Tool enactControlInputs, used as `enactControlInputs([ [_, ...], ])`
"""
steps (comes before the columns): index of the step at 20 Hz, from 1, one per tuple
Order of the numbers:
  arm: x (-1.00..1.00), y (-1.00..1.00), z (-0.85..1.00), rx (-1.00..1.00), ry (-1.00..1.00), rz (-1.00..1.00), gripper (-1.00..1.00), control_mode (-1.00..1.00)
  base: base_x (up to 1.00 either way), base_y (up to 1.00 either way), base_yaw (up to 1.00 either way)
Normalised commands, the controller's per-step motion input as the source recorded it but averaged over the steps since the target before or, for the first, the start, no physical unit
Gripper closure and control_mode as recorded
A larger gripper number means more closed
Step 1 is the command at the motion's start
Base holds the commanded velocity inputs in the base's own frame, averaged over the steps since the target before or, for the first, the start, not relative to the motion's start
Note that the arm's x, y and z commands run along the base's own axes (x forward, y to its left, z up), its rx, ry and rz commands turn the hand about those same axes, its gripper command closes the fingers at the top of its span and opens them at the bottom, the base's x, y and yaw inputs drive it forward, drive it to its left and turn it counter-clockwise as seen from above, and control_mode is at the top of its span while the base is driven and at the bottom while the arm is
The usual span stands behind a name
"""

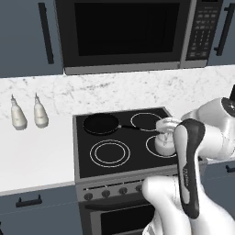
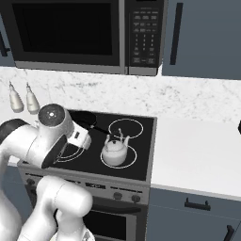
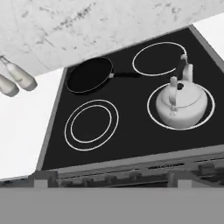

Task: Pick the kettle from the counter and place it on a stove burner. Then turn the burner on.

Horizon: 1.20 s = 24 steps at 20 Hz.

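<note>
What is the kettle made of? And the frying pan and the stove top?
The kettle looks like polished metal, maybe steel: pale silvery white with soft highlights. It could also be enamel. The frying pan looks like dark coated metal: matte black, hardly any shine. The stove top looks like smooth black glass: flat, with thin white burner rings drawn on it. Everything is rendered, so these are guesses.

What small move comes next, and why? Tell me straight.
Probably lower the hand toward the row of knobs on the stove's front panel, aiming for the one that runs the front right burner. The small rounded white-silver kettle already sits upright inside that burner ring, and no fingers touch it, so only switching the burner on seems left. Which knob matches it, the pictures don't show.
</note>
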Motion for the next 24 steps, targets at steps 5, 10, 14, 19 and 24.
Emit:
enactControlInputs([
  [5,-0.06,1.0,0.08,-0.46,0.76,0.15,-1.0,-1.0,0.0,0.0,0.0],
  [10,0.0,0.54,0.0,-0.24,0.37,0.0,-1.0,-1.0,0.0,0.0,0.0],
  [14,0.0,0.0,0.0,0.0,0.0,0.0,-1.0,-1.0,0.0,0.0,0.0],
  [19,0.0,0.0,0.0,0.0,0.0,0.0,-1.0,-1.0,0.0,0.0,0.0],
  [24,0.0,-0.03,-0.02,0.0,0.0,0.0,-1.0,-1.0,0.0,0.0,0.0],
])
